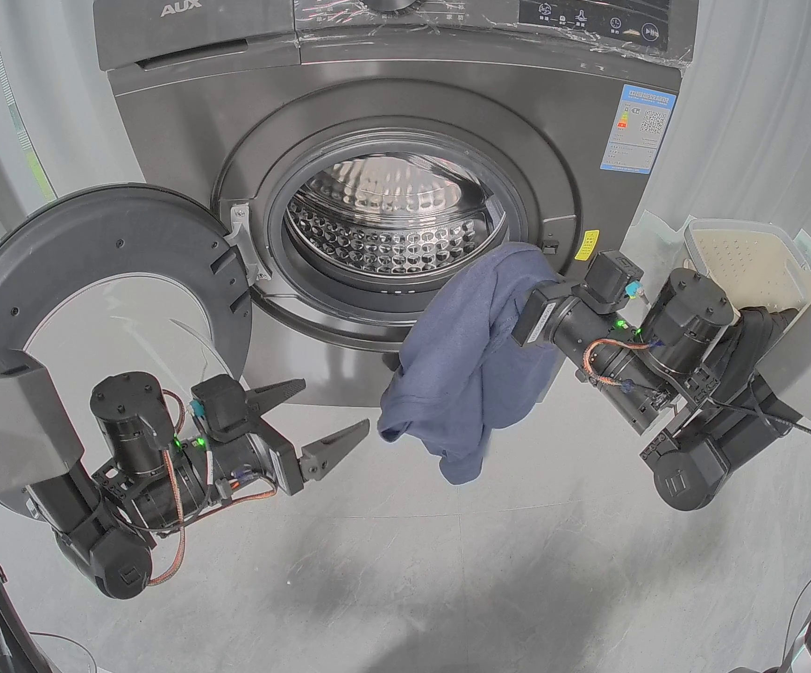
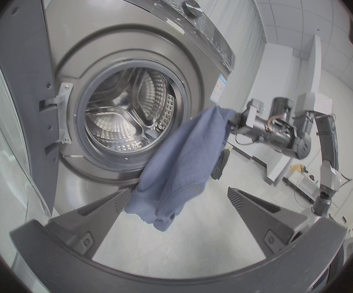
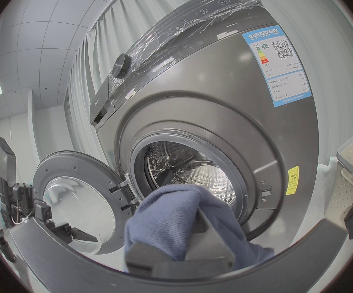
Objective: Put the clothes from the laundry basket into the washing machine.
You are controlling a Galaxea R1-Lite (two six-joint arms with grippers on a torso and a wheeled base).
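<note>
A grey front-loading washing machine stands ahead with its round door swung wide to the left and its steel drum showing no clothes. My right gripper is shut on a blue garment that hangs in front of the lower right rim of the drum opening. In the right wrist view the blue garment drapes over the fingers. My left gripper stands open low at the left, below the door, with nothing between its fingers. The left wrist view has the blue garment beyond the fingers.
A cream laundry basket sits at the right beside the machine, with dark clothing hanging over its near edge. Bare grey floor spreads in front of the machine. White curtains hang behind.
</note>
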